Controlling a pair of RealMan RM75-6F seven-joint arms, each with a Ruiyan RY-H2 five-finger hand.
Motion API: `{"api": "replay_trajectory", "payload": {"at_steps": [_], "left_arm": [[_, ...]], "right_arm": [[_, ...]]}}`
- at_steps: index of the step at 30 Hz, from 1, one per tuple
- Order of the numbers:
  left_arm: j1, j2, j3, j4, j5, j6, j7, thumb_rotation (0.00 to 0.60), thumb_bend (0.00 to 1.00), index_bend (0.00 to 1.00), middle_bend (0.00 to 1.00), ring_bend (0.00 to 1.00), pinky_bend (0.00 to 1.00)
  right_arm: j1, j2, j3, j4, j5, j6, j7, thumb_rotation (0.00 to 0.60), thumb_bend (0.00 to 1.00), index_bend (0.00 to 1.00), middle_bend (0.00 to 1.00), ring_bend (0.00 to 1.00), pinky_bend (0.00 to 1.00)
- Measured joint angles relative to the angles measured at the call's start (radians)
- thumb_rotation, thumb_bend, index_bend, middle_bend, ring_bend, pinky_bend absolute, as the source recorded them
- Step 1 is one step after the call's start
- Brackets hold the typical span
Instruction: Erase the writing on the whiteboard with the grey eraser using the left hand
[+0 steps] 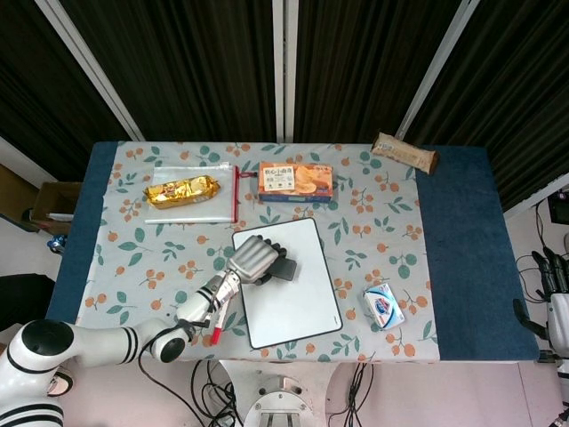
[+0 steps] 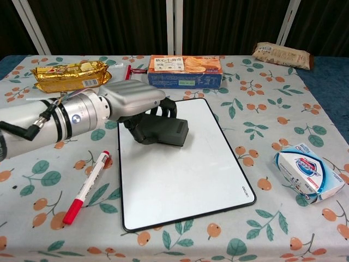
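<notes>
While the left hand (image 2: 131, 100) curls its black fingers over the dark grey block eraser (image 2: 162, 131), gripping it from above, the eraser rests flat on the upper left part of the white rectangular whiteboard with a black rim (image 2: 185, 169), whose surface shows no marks. A red-capped white marker pen (image 2: 86, 187) lies on the floral tablecloth (image 2: 256, 114) just left of the board. The right hand (image 1: 549, 283) shows only at the head view's far right edge, and its fingers are open.
</notes>
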Motion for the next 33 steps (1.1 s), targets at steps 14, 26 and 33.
{"api": "replay_trajectory", "payload": {"at_steps": [14,26,33], "left_arm": [[0.079,0.092,0.103,-0.195,0.053,0.052,0.043,0.600,0.52,0.71,0.61,0.55,0.69],[0.132,0.188,0.170,-0.367,0.139,0.078,0.011,0.600,0.52,0.71,0.61,0.55,0.69],[0.162,0.281,0.136,-0.420,0.220,0.183,-0.053,0.600,0.52,0.71,0.61,0.55,0.69]], "right_arm": [[-0.008,-0.002,-0.007,0.005,-0.017,0.019,0.012,0.600,0.28,0.00,0.00,0.00,0.00],[-0.008,-0.004,-0.007,0.002,-0.017,0.017,0.002,0.600,0.28,0.00,0.00,0.00,0.00],[-0.002,0.001,-0.005,-0.021,-0.021,0.016,-0.022,0.600,0.28,0.00,0.00,0.00,0.00]]}}
